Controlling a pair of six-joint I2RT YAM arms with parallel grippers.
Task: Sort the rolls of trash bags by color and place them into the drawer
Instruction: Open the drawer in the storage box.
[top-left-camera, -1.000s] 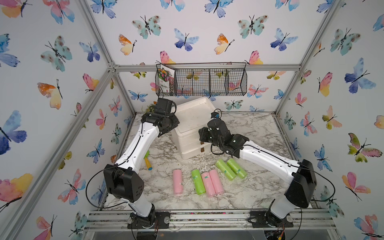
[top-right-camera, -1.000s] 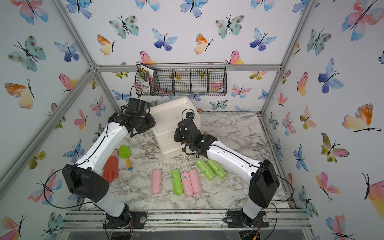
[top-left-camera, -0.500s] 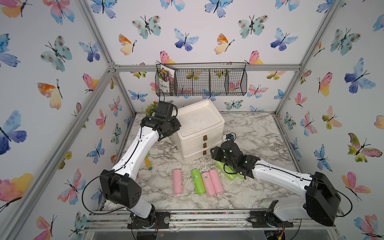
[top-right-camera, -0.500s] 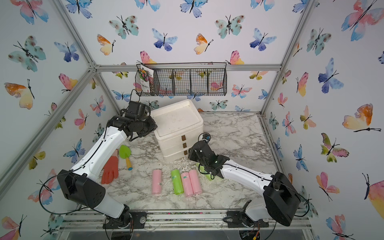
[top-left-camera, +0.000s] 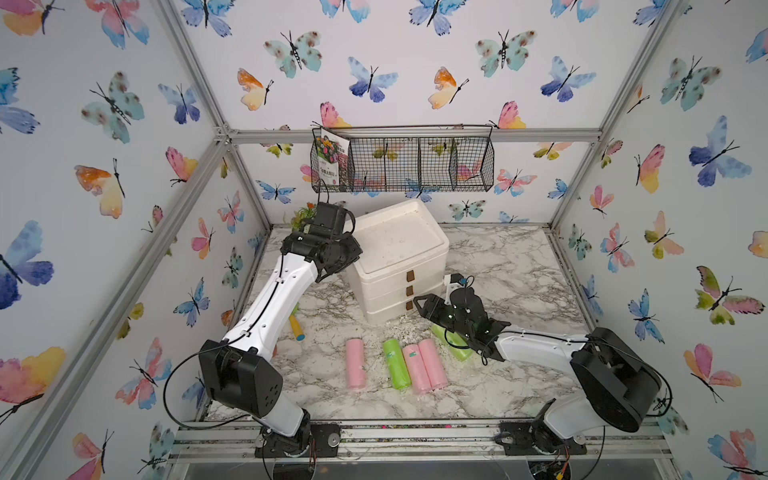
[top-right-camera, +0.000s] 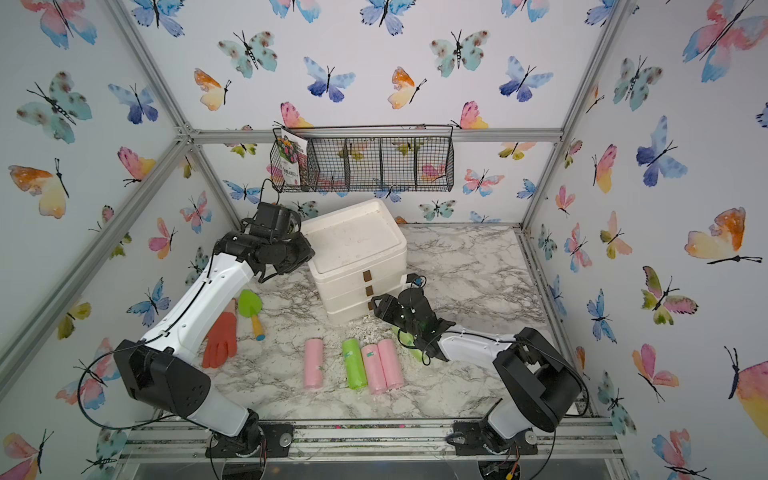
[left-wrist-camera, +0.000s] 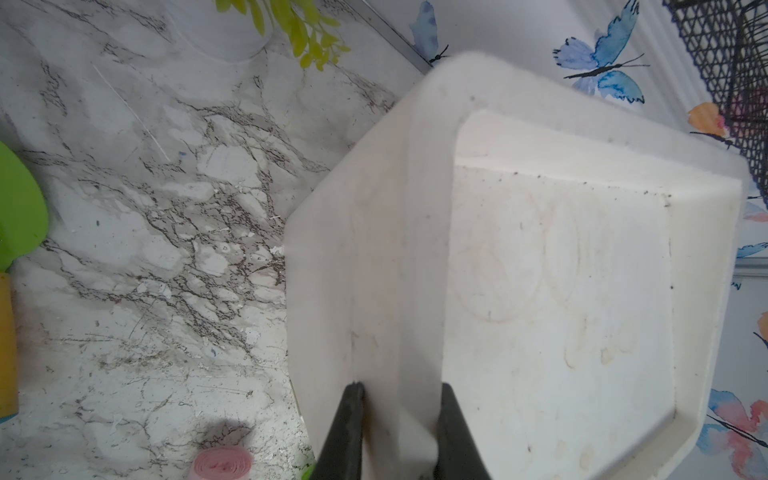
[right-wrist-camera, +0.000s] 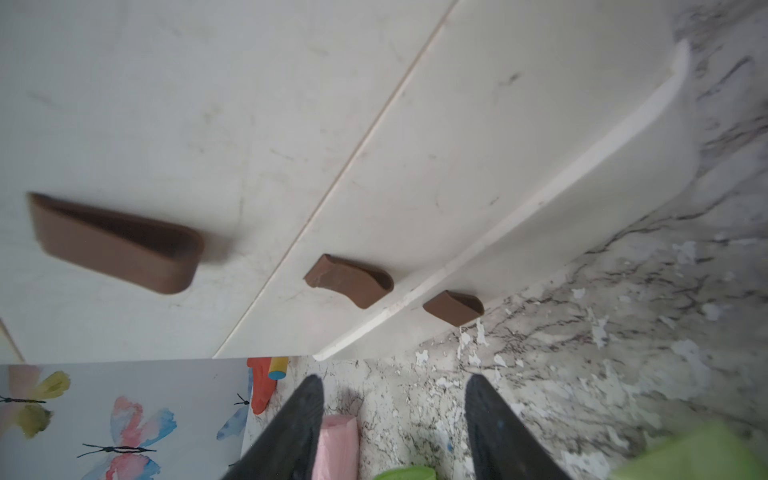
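- Two fingers of my left gripper (left-wrist-camera: 401, 388) clench the rim of the drawer unit (left-wrist-camera: 561, 270).
- My right gripper (right-wrist-camera: 394, 380), released and empty, hangs at its five o'clock.
- Green roll (top-left-camera: 395, 363) at six o'clock.

Overhead stereo pair, wrists near drawer unit (right-wrist-camera: 208, 104)

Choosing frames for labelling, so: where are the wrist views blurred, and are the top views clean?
Right wrist view: the nearest brown handle and the green roll are smeared; the farther handles read sharper. Left wrist view: the drawer unit is soft along its close side, the marble tabletop crisp. Both top views: evenly lit, sharp, no glare.
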